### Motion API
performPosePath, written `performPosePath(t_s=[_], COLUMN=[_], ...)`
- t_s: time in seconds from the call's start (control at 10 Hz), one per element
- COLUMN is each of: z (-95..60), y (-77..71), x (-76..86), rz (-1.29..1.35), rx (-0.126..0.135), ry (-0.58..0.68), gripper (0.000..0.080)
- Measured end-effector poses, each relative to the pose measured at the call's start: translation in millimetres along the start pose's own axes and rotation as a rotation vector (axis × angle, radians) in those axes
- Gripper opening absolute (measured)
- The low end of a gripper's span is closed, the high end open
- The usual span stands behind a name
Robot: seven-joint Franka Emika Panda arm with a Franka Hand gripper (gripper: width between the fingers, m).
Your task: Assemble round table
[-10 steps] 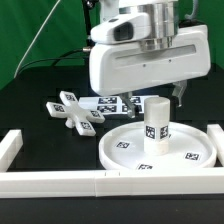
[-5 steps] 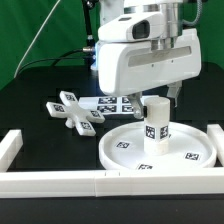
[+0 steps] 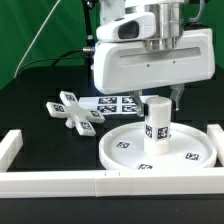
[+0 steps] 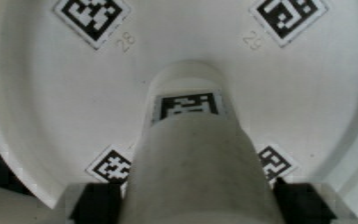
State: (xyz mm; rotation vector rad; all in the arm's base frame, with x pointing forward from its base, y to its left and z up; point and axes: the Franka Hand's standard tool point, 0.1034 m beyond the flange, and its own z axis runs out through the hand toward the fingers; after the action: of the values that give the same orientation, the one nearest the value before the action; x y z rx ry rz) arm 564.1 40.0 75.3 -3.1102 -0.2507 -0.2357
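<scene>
The leg [image 3: 156, 122] stands upright on the hub of the disc [image 3: 125, 148]. The gripper [image 4: 194, 203] straddles its top; it's clenched.

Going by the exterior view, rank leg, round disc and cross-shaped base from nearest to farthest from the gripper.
1. Leg: upright at the disc's middle, right under the gripper, its top between the fingers.
2. Round disc: flat beneath the leg.
3. Cross-shaped base: on the table, off to the exterior view's left.
</scene>
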Motion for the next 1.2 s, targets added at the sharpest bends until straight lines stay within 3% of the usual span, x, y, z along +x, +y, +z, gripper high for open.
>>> performPosePath(t_s=[0.3,0.7,1.0,1.2], z=[0.2,0.8,0.6,0.8], y=[3.9,3.8,1.9,1.5], x=[0.0,-4.1,-5.6,-6.0], rz=[0.352,0.83,0.992,0.941], rx=[0.019,0.068,0.074,0.071], ry=[0.006,-0.011,-0.029,-0.031], gripper=[0.0406,0.0407,0.0409,0.0409])
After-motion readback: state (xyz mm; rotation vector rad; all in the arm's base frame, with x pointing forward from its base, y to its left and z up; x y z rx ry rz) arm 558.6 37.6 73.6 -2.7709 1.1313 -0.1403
